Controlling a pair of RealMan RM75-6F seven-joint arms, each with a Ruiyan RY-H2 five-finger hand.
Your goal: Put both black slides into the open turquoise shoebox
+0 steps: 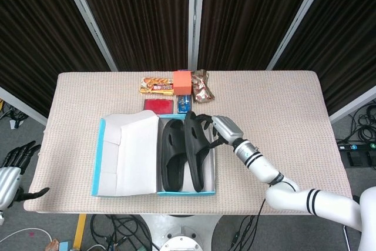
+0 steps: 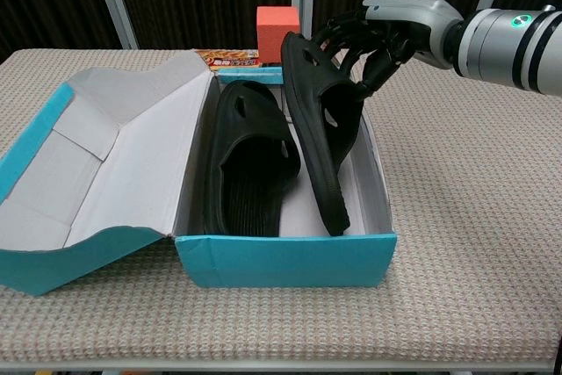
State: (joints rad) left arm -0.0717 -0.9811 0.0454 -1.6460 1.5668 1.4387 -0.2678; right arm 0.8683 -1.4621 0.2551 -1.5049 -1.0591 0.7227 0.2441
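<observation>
The open turquoise shoebox point(image 1: 187, 191) point(image 2: 290, 261) sits at the table's front, its lid point(image 1: 123, 154) point(image 2: 88, 164) folded out to the left. One black slide point(image 1: 174, 156) point(image 2: 248, 162) lies flat in the box's left half. The second black slide point(image 1: 197, 158) point(image 2: 318, 133) stands tilted on its edge in the right half, its heel end down in the box. My right hand point(image 1: 216, 129) point(image 2: 382, 34) grips its strap from the right. My left hand point(image 1: 13, 166) hangs off the table's left edge, holding nothing, fingers apart.
Behind the box stand an orange block point(image 1: 181, 82) point(image 2: 276, 32), a snack bar pack point(image 1: 157, 86) point(image 2: 224, 58), a brown wrapper point(image 1: 201, 84), a red pack point(image 1: 158, 104) and a small blue pack point(image 1: 183, 104). Beige cloth point(image 1: 282, 121) covers the table to the right.
</observation>
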